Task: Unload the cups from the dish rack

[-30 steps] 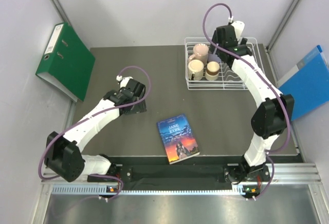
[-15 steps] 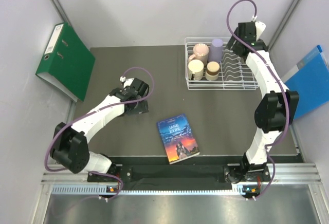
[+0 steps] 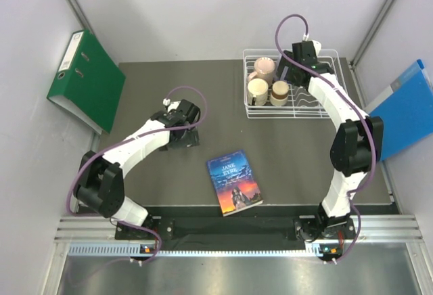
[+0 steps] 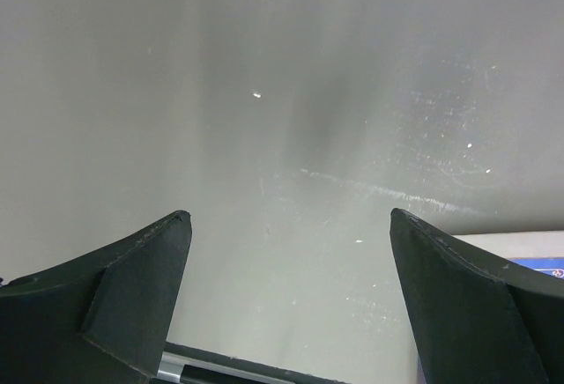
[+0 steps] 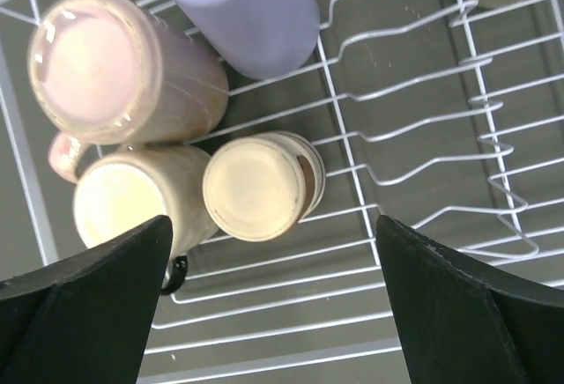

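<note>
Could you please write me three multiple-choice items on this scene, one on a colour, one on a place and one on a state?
1. What colour is the tumbler in the dish rack? A lilac; B green; C black.
2. Where does the book lie? A in the dish rack; B flat on the table; C on the tumbler.
3. How is the right pincer? A shut on the tumbler; B shut on the book; C open and empty.
Answers: 1 A, the right wrist view shows it lilac; 2 B, it lies between the arms; 3 C, it is wide open above the rack.
</note>
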You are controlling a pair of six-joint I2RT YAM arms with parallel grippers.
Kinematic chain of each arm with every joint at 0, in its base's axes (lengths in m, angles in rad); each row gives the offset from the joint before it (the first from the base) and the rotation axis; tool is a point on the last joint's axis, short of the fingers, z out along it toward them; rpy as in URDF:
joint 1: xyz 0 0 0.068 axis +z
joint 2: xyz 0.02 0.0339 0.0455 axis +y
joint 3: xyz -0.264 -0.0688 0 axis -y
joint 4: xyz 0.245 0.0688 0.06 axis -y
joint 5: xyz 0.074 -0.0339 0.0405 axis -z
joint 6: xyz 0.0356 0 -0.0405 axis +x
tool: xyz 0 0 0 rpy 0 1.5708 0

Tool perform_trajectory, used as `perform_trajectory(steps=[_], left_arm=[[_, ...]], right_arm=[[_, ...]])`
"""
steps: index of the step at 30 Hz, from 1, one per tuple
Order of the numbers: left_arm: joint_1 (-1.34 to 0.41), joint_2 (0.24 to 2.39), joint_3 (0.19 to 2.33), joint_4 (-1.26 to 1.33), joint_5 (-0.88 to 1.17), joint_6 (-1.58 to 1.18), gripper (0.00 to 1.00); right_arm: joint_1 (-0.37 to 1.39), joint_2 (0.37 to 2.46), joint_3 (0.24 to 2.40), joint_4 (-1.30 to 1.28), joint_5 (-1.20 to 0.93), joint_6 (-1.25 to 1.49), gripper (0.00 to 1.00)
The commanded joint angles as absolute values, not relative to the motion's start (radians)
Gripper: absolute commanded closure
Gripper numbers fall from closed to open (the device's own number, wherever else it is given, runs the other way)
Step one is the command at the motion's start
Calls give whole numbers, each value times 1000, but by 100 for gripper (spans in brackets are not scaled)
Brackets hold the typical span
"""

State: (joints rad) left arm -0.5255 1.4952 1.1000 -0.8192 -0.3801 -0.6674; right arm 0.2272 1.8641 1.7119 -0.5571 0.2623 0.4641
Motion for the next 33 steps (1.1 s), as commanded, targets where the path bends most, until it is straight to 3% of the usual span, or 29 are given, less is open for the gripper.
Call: perform_trajectory(steps=[1,22,33], left_arm=[[-528,1520,1140,-804,-361,-675,1],[-529,1568,1167,-831,-383,-660,1],[-529,1585,1169,-839,-396,-655,1]], right_arm=[[244,1858,1674,-496,233,442,1],[275,2005,1750,-477,238,431,0],[275,2074,1804,-492,291,430,5]])
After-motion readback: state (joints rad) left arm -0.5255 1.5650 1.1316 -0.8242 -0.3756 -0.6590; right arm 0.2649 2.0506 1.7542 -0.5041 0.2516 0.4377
